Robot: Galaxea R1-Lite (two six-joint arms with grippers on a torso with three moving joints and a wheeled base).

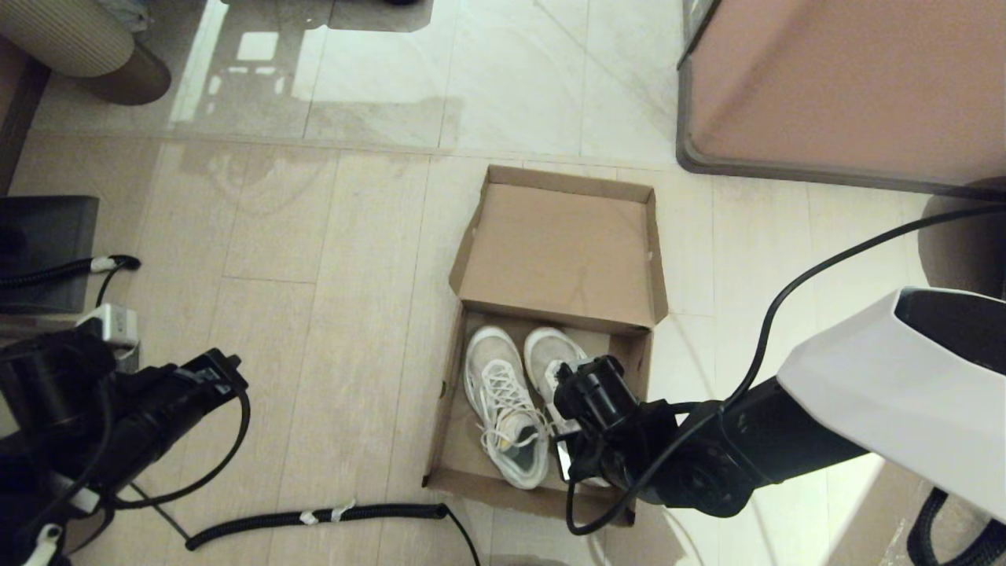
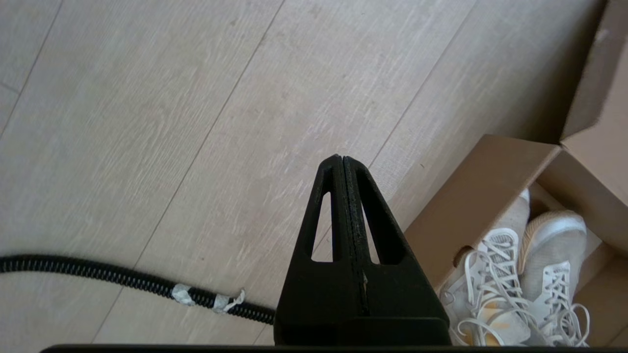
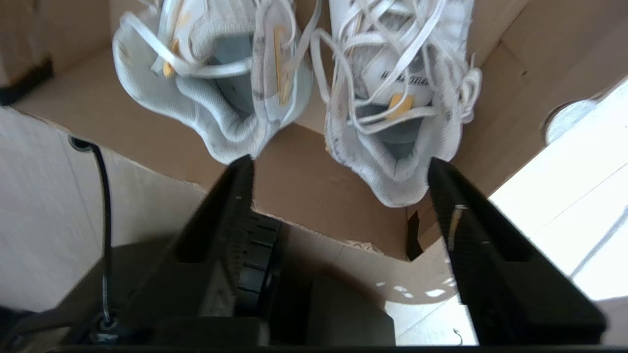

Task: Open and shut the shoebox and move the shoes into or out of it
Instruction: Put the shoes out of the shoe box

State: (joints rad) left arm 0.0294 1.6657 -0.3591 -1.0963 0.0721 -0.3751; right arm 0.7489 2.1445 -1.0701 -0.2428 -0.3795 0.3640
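Note:
The brown shoebox [image 1: 449, 409] lies on the floor with its hinged lid [image 1: 562, 248] swung open and leaning back. Both white sneakers [image 1: 503, 409] lie side by side inside, toes toward the lid. My right gripper [image 1: 585, 409] hovers over the box's near right end and covers part of the right shoe. In the right wrist view its gripper [image 3: 339, 164] is open, its fingers apart just behind the right shoe's heel [image 3: 397, 176] and holding nothing. The left gripper [image 2: 342, 159] is shut and empty over bare floor left of the box [image 2: 471, 196].
A black corrugated hose [image 1: 314, 517] runs across the floor in front of the box's near left corner. A large pinkish-brown dark-rimmed block [image 1: 849, 86] stands at the far right. A dark flat object [image 1: 47, 251] sits at the far left.

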